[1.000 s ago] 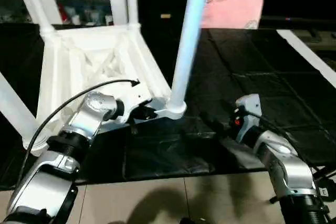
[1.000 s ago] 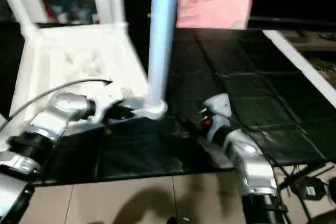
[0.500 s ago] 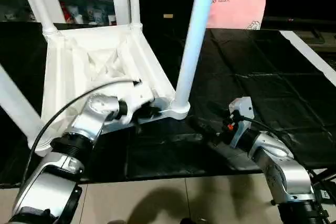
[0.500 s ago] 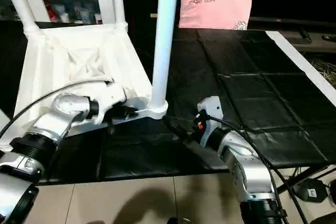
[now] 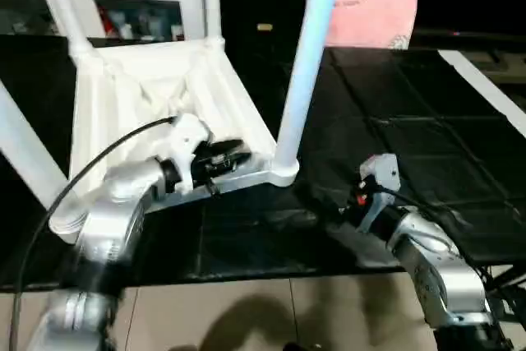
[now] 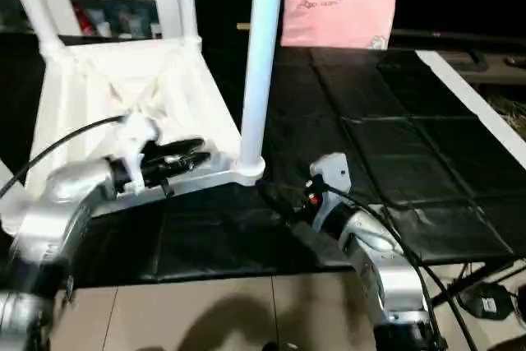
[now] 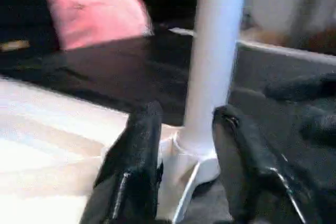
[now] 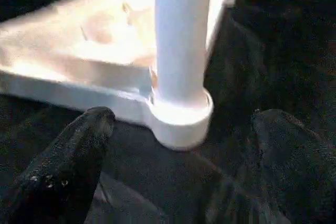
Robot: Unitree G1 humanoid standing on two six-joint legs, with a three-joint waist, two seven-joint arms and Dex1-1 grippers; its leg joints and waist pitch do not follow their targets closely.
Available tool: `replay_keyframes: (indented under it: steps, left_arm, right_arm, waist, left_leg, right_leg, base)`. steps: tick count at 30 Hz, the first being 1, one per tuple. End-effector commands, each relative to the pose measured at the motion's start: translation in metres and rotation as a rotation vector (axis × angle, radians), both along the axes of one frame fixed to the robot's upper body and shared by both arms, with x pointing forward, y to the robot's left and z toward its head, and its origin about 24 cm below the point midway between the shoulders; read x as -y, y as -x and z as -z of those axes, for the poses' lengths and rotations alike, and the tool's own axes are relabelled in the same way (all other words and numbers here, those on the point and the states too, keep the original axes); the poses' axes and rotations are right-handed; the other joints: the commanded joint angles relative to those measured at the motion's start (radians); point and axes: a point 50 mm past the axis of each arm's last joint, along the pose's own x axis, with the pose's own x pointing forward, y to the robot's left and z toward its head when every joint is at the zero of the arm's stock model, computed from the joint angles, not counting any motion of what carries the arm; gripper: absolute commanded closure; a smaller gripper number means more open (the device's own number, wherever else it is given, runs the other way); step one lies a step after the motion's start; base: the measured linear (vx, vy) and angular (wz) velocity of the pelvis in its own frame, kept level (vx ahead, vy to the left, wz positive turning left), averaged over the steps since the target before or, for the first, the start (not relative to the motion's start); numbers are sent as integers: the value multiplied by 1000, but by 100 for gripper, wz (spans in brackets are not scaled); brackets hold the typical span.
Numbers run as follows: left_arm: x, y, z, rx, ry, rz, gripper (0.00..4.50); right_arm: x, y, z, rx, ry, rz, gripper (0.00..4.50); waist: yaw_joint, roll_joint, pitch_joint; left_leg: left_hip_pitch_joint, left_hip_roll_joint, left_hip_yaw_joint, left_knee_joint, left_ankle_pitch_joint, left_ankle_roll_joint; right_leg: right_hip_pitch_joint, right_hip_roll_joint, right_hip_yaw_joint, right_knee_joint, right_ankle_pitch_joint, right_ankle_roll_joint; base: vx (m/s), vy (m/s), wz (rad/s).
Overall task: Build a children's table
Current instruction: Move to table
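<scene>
The tabletop [image 5: 156, 100] lies upside down left of the pillow [image 5: 370, 16], legs [image 5: 308, 55] standing in its corners.

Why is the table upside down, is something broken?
Nothing looks broken. The tabletop lies ribbed side up on the black mat so the legs can plug into its corner sockets. All four stand up in their corners.

Tabletop [image 6: 115, 80] and legs [image 6: 261, 55]: smooth white plastic, slight sheen. Pillow [image 6: 339, 14]: pink cloth. Forearms [image 6: 374, 256]: brushed silver metal.

A pink pillow [image 6: 339, 14] lies beyond the black mat [image 6: 394, 145].
</scene>
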Motion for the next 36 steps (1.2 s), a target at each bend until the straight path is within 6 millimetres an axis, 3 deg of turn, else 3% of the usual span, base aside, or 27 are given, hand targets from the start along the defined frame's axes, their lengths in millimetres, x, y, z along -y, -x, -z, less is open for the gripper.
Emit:
replay_keyframes:
  steps: [1,7,8,9,10,11,13,14,15,16,17,18,19,20,21,23,25,27,28,29,30,31,32,33,34,35,36]
  left_arm:
    - [-8,2,-3,5,1,-118,238]
    - [-28,53,28,-53,-42,-362,233]
    - [-27,57,30,-57,-59,-370,233]
    - [-26,58,31,-59,-60,-376,233]
    - [-25,58,32,-61,-60,-380,233]
    - [-24,59,32,-63,-59,-391,233]
    - [-21,57,32,-64,-68,-406,233]
    - [-20,56,33,-78,-78,-408,233]
    - [-20,57,33,-78,-82,-405,233]
    - [-21,57,34,-89,-47,-404,233]
    - [-21,58,34,-96,-21,-405,233]
    - [-21,59,34,-102,-5,-406,233]
    - [-22,59,34,-104,-9,-411,233]
    - [-23,59,33,-98,-28,-413,233]
    - [-24,59,33,-92,-42,-415,233]
    - [-25,58,31,-74,-71,-413,233]
    - [-26,57,31,-66,-96,-415,233]
    - [-26,57,31,-63,-104,-410,233]
    - [-27,57,31,-61,-117,-404,233]
    - [-27,57,31,-61,-124,-402,233]
    - [-28,57,31,-61,-132,-400,233]
    - [-28,56,30,-60,-139,-399,233]
    - [-31,55,30,-56,-154,-407,233]
    - [-31,55,30,-56,-154,-407,233]
    - [-32,54,29,-53,-154,-414,233]
    - [-34,53,27,-44,-151,-424,233]
    - [-35,52,26,-41,-151,-424,233]
  right_arm:
    - [1,1,-2,10,47,28,0]
    - [6,9,7,11,24,171,0]
    - [7,8,7,15,18,184,0]
    - [7,8,8,13,17,184,0]
    - [7,7,8,12,17,184,0]
    - [6,7,8,10,18,183,0]
    - [8,6,11,6,12,201,0]
    - [10,6,13,1,-12,210,0]
    - [10,7,13,3,-18,209,0]
    - [12,8,14,-4,-26,215,0]
    - [13,9,15,-9,-31,221,0]
    - [13,10,16,-12,-35,226,0]
    - [14,11,16,-10,-31,224,0]
    - [15,13,17,-3,-28,226,0]
    - [16,14,17,2,-27,228,0]
    - [17,16,18,6,-29,225,0]
    - [16,17,17,8,-38,213,0]
    - [16,18,17,11,-37,210,0]
    - [16,18,16,13,-39,212,0]
    - [16,18,16,13,-40,214,0]
    - [16,17,16,12,-40,219,0]
    - [16,17,16,10,-39,224,0]
    - [16,16,16,1,-33,247,0]
    - [16,16,16,1,-33,247,0]
    - [16,16,16,-3,-33,263,0]
    - [17,15,16,-3,-30,291,0]
    - [18,15,15,2,-34,311,0]
  waist:
    - [-9,6,-62]
    - [-46,-7,-56]
    - [-60,-1,-49]
    - [-47,-6,-43]
    - [-35,28,-40]
    - [-51,14,-33]
    - [-47,16,-11]
    - [-35,15,-5]
    - [-35,15,-5]
    - [-38,9,-7]
    - [-25,-55,12]
    - [-25,-55,12]
    - [38,-67,-22]
    - [71,-50,-44]
    - [83,-52,-42]
    - [90,-54,-50]
    - [79,-53,-21]
    - [62,-19,-6]
    - [38,5,-7]
    - [14,20,-15]
    - [17,37,-17]
    - [13,34,-13]
    - [38,29,-1]
    - [34,0,3]
    - [17,-24,0]
    - [23,-29,-12]
    - [23,-34,-20]
  left_leg:
    - [-14,-21,29,-60,-201,47]
    - [-9,-28,25,-53,-304,62]
    - [-11,4,9,-76,-369,71]
    - [-75,0,-36,-104,-414,84]
    - [-77,35,-59,-148,-493,97]
    - [-63,65,-105,-167,-583,91]
    - [-47,56,-120,-173,-718,49]
    - [-51,78,-135,-204,-743,41]
    - [-51,78,-135,-204,-743,41]
    - [22,161,-99,-208,-671,45]
    - [149,-117,83,191,-442,84]
    - [149,-117,83,191,-442,84]
    - [-44,-77,16,111,-179,129]
    - [-38,-72,0,76,-137,129]
    - [-6,-67,-1,57,-139,144]
    - [-1,-114,-34,94,-75,198]
    - [3,-126,-57,101,-70,166]
    - [57,-126,-41,35,-66,188]
    - [87,-54,-50,-22,-212,214]
    - [73,45,-77,-82,-369,237]
    - [66,79,-77,-106,-445,228]
    - [32,125,-61,-152,-546,212]
    - [12,115,-10,-184,-693,170]
    - [41,43,22,-135,-737,95]
    - [73,-25,26,-54,-669,66]
    - [62,-72,13,44,-278,85]
    - [43,-72,7,28,-216,89]
  right_leg:
    - [63,-43,42,-104,-515,82]
    - [56,-26,9,-145,-620,182]
    - [73,-32,11,-141,-589,160]
    - [129,-55,-18,-98,-558,140]
    - [139,-35,12,-38,-475,95]
    - [112,-33,71,22,-272,14]
    - [89,-32,82,24,-370,-46]
    - [85,-8,94,80,-440,-99]
    - [85,-8,94,80,-440,-99]
    - [35,1,128,101,-428,-108]
    - [-149,30,84,-182,-885,-101]
    - [-149,30,84,-182,-885,-101]
    - [82,-121,270,-87,-1099,134]
    - [96,-117,308,-64,-990,204]
    - [76,-115,330,-63,-885,210]
    - [105,-138,397,-61,-400,-39]
    - [86,-92,366,-83,-414,-167]
    - [27,4,263,-117,-630,-95]
    - [-9,44,206,-105,-661,-25]
    - [19,27,169,-66,-549,-13]
    - [30,15,158,-33,-477,-23]
    - [54,-1,142,69,-307,-26]
    - [59,-5,150,133,-290,-4]
    - [33,-18,190,58,-503,13]
    - [-13,-39,190,-48,-764,51]
    - [-10,-116,215,-129,-1140,158]
    - [13,-111,214,-120,-1111,163]
  base:
    - [0,0,0]
    - [0,0,0]
    - [0,0,0]
    - [-26,-7,19]
    - [-26,-7,19]
    - [-21,-65,49]
    - [12,-112,70]
    - [30,-161,87]
    - [64,-224,93]
    - [64,-224,93]
    - [101,-287,71]
    - [97,-219,12]
    - [97,-219,12]
    - [70,-126,7]
    - [4,-158,44]
    - [-22,-160,45]
    - [-56,-86,34]
    - [-129,-12,30]
    - [-168,1,33]
    - [-144,29,35]
    - [-93,17,29]
    - [-93,17,29]
    - [-102,-28,31]
    - [-23,-51,17]
    - [-23,-51,17]
    - [0,0,0]
    - [0,0,0]
